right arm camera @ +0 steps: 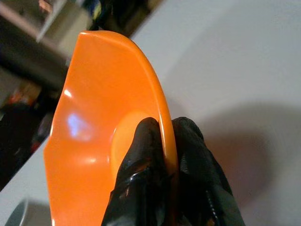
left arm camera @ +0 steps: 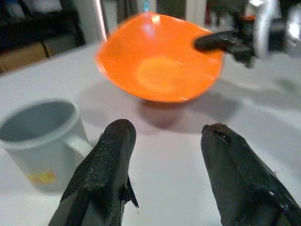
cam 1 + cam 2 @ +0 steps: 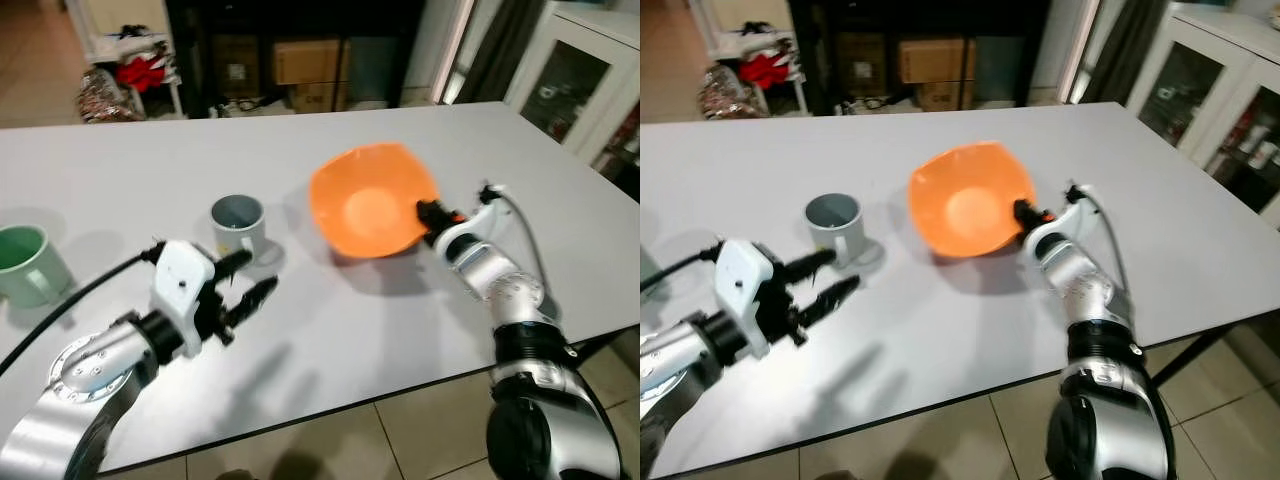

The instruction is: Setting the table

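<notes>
From the head, your right gripper (image 3: 428,215) pinches the bowl (image 3: 372,200) by its right rim, tilted over the table (image 3: 560,200). In the left wrist view, your left gripper (image 2: 162,141) is spread; the mug (image 2: 40,136) sits just beside it, nearer than the bowl.

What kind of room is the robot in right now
Probably a home dining area: a large white table holding a bowl and mugs, a glass-door cabinet to the right, and cardboard boxes on dark shelving behind.
</notes>
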Robot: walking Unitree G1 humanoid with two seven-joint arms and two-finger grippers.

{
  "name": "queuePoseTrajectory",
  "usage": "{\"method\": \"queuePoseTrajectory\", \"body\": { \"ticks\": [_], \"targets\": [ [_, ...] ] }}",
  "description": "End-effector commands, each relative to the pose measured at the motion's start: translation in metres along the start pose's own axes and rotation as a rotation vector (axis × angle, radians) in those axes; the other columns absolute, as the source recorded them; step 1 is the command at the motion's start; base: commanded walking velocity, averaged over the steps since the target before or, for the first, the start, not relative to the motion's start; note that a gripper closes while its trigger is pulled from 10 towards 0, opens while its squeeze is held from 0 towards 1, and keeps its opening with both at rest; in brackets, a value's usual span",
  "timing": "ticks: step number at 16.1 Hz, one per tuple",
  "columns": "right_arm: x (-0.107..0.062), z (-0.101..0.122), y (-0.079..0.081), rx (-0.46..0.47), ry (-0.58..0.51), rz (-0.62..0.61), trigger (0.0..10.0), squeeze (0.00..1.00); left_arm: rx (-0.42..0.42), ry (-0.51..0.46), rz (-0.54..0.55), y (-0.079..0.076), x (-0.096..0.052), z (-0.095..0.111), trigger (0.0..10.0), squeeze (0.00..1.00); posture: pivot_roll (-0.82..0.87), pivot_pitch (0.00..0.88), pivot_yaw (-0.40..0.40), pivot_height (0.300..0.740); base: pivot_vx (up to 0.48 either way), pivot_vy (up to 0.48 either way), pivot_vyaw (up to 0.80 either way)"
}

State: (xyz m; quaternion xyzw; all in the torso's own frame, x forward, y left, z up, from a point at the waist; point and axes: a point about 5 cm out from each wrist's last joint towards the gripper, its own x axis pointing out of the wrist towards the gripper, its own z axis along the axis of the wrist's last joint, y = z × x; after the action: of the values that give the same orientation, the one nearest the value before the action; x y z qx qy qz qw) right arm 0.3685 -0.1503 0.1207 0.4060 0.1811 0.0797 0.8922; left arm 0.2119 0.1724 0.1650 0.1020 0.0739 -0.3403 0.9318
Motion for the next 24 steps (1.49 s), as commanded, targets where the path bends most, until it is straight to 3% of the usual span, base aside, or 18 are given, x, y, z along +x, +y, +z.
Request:
{"method": "queuePoseTrajectory", "body": {
  "ticks": [1, 11, 13, 14, 16, 20, 24],
  "targets": [
    [0.010, 0.003, 0.013, 0.067, 0.015, 0.055, 10.0, 0.00, 0.013, 0.016, -0.030, -0.005, -0.004, 0.002, 10.0, 0.00, 0.17, 0.000, -0.096, 0.740, 0.000, 0.000, 0.00],
    [0.019, -0.012, 0.003, 0.256, 0.056, -0.039, 10.0, 0.00, 0.024, 0.076, -0.060, -0.010, -0.013, 0.001, 10.0, 0.00, 0.19, 0.000, -0.083, 0.740, 0.000, 0.000, 0.00],
    [0.019, -0.014, 0.002, 0.267, 0.068, -0.050, 10.0, 0.46, 0.029, 0.078, -0.064, -0.010, -0.012, 0.001, 10.0, 0.00, 0.19, 0.000, -0.082, 0.740, 0.000, 0.000, 0.00],
    [0.019, -0.015, 0.002, 0.275, 0.069, -0.051, 10.0, 0.80, 0.030, 0.078, -0.063, -0.010, -0.012, 0.002, 10.0, 0.00, 0.19, 0.000, -0.081, 0.740, 0.000, 0.000, 0.00],
    [0.019, -0.013, 0.001, 0.293, 0.054, -0.052, 10.0, 1.00, 0.033, 0.079, -0.059, -0.009, -0.011, 0.002, 10.0, 0.00, 0.19, 0.000, -0.080, 0.740, 0.000, 0.000, 0.00],
    [0.020, -0.009, 0.003, 0.274, 0.033, -0.027, 10.0, 1.00, 0.042, 0.067, -0.042, -0.006, -0.009, 0.003, 10.0, 0.00, 0.19, 0.000, -0.084, 0.740, 0.000, 0.000, 0.00],
    [0.010, -0.002, -0.009, 0.094, 0.034, 0.024, 10.0, 1.00, 0.009, 0.032, -0.003, -0.007, -0.007, 0.004, 10.0, 0.00, 0.18, 0.000, -0.095, 0.740, 0.000, 0.000, 0.00]
  ]
}}
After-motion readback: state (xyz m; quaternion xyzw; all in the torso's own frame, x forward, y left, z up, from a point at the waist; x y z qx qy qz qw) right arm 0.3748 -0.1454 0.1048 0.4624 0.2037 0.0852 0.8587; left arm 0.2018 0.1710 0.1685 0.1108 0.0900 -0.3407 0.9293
